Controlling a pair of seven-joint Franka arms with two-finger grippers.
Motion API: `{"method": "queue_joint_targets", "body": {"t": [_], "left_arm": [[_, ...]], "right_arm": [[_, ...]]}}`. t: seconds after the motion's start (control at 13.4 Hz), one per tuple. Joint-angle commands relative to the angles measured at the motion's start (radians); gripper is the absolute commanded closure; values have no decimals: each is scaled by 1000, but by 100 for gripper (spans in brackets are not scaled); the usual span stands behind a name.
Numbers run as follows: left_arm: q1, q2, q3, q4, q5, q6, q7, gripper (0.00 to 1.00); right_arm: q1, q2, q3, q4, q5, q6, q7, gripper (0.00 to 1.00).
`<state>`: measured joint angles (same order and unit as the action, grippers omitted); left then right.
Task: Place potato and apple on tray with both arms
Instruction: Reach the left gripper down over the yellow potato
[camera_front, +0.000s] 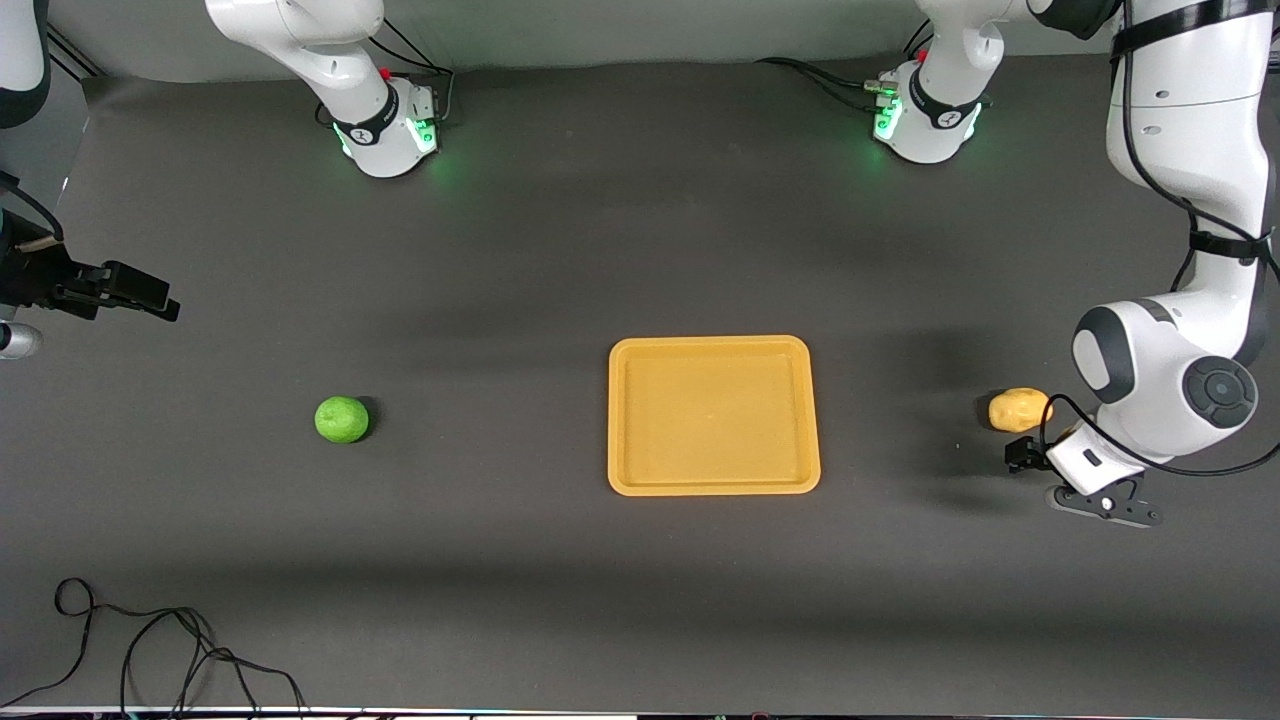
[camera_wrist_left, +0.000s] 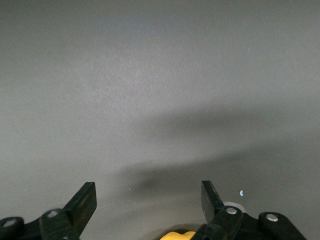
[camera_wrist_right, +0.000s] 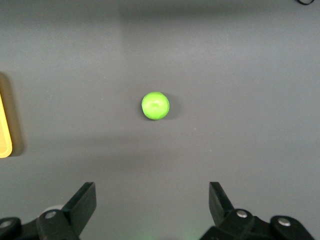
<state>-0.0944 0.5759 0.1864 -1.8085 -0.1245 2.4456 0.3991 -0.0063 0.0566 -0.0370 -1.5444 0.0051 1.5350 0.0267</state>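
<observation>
The green apple (camera_front: 341, 419) lies on the dark table toward the right arm's end; it also shows in the right wrist view (camera_wrist_right: 155, 105). My right gripper (camera_front: 140, 290) hangs open and empty above the table's edge at that end (camera_wrist_right: 152, 195), well apart from the apple. The orange-yellow tray (camera_front: 713, 343) lies empty in the middle; its edge shows in the right wrist view (camera_wrist_right: 4, 135). The yellow-tan potato (camera_front: 1019, 410) lies toward the left arm's end. My left gripper (camera_front: 1025, 455) is low beside it, open (camera_wrist_left: 148, 192), with a sliver of the potato (camera_wrist_left: 179, 235) showing between its fingers.
A black cable (camera_front: 150, 640) loops on the table near the front edge at the right arm's end. The two green-lit arm bases (camera_front: 385, 125) (camera_front: 925, 115) stand along the table's back edge.
</observation>
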Motion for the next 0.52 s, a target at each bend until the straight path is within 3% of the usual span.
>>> {"method": "queue_joint_targets", "body": {"t": [0.0, 0.45], "left_arm": [[5, -34, 1, -81, -20, 55, 58, 6], [4, -111, -2, -227, -32, 105, 70, 6]], "right_arm": [[11, 0, -14, 3, 10, -4, -13, 0], [9, 0, -14, 3, 10, -4, -13, 0]]}}
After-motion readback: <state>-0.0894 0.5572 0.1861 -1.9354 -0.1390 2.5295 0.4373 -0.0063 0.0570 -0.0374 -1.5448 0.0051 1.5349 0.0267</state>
